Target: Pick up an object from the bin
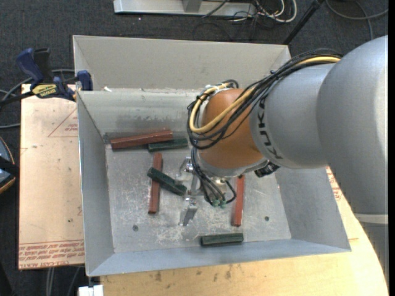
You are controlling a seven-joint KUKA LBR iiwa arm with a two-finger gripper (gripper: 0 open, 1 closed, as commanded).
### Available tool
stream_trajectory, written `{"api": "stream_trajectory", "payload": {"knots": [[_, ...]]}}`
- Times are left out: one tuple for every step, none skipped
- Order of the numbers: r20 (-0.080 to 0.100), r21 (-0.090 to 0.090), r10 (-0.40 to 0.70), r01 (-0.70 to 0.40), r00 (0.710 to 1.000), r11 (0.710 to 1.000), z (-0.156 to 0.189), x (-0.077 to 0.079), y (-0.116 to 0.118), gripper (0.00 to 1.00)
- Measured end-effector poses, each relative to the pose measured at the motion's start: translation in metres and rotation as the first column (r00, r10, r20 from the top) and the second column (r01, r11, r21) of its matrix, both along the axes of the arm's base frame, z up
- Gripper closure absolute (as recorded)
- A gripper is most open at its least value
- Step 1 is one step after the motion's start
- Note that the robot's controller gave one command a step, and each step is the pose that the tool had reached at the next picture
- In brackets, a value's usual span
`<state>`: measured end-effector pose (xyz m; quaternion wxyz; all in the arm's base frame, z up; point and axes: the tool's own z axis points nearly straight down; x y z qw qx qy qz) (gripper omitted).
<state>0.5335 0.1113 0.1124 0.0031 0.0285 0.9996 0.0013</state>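
1. Dark green stick [165,181], lying aslant left of centre, is the piece nearest the claw and, by that, the likeliest pick. Above it the grey arm [321,116] is a large thing in view. It enters from the right of the frame, and its orange wrist cover [225,131] and looped cables point down into the middle.
2. Grey metal bin [92,184]: its floor carries a few scattered sticks, some touching or overlapping.
3. Sticks: a long reddish-brown bar [141,140] and a dark green bar [168,144] lie at the upper left. A reddish stick [154,191] stands upright in the frame under the aslant green one. A red stick [237,203] lies right of centre, and a dark green bar [221,240] lies along the lower edge.
4. Gripper [189,213]: it hangs low over bare floor at the centre, just beside the right end of the aslant green stick. Whether it is open or closed cannot be told, and nothing is seen in its hold.
5. Step judged: the approach, with no grasp made yet. The next move calls for a shift to the upper left so the claw straddles the stick across its narrow width.
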Motion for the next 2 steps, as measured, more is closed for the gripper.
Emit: {"api": "stream_trajectory", "payload": {"knots": [[-0.002,-0.003,0.044,-0.044,0.999,0.999,-0.006,0.014,0.023,0.00],[-0.004,-0.001,-0.076,0.076,0.997,0.997,0.008,0.039,0.023,0.00]]}}
